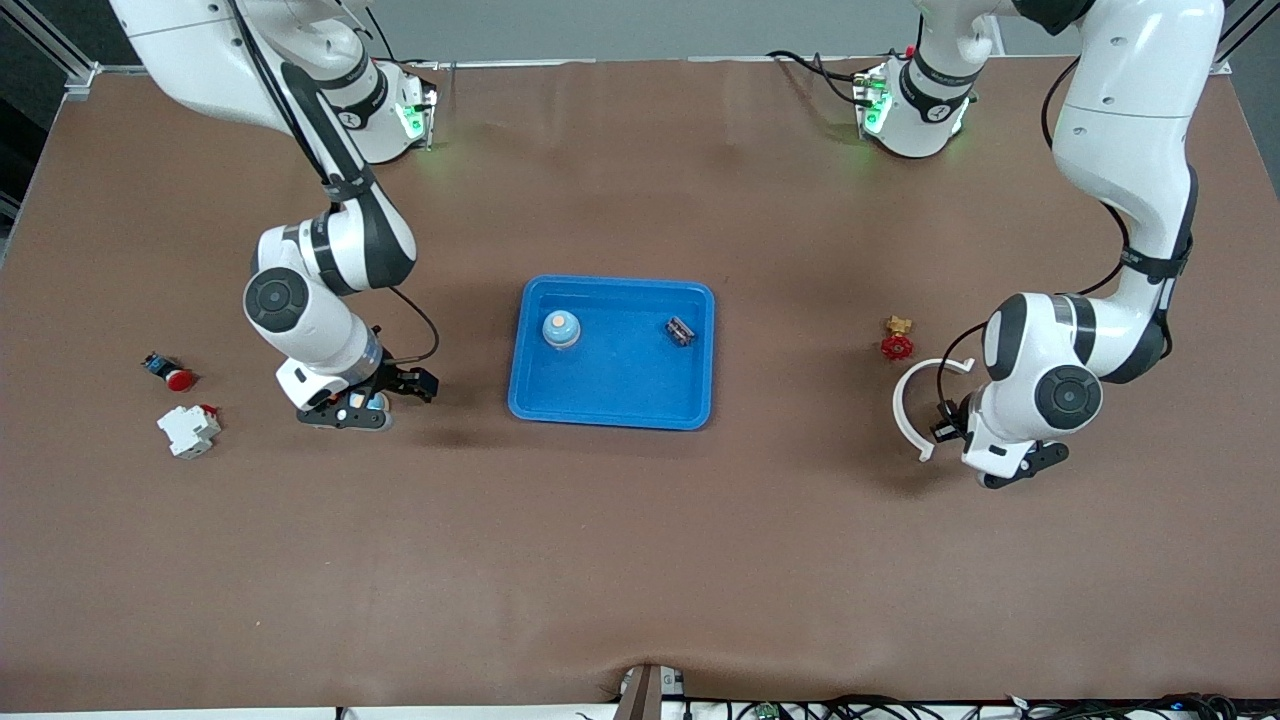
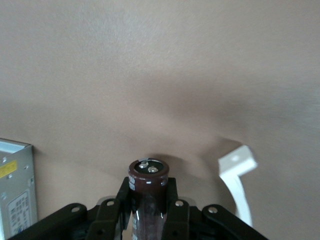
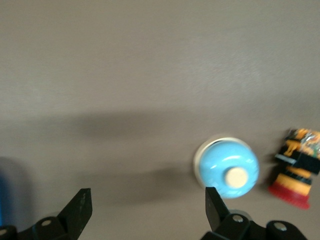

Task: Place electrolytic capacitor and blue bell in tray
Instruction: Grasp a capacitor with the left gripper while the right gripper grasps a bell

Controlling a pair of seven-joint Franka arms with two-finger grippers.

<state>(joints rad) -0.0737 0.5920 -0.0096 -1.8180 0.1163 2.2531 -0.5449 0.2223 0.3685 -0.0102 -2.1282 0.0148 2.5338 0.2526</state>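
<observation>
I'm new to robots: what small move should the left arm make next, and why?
Probably lift straight up. The left tool is shut on the electrolytic capacitor, low beside the white curved bracket, while the tray lies toward the table's middle; rising first should clear the bracket. The right tool hovers open by a blue bell.

A bell (image 1: 561,329) and a small part (image 1: 680,331) lie apart in the tray (image 1: 610,408).

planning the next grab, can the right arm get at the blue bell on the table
Probably yes: the right claw is open just short of the blue bell, with bare table between them.
</observation>
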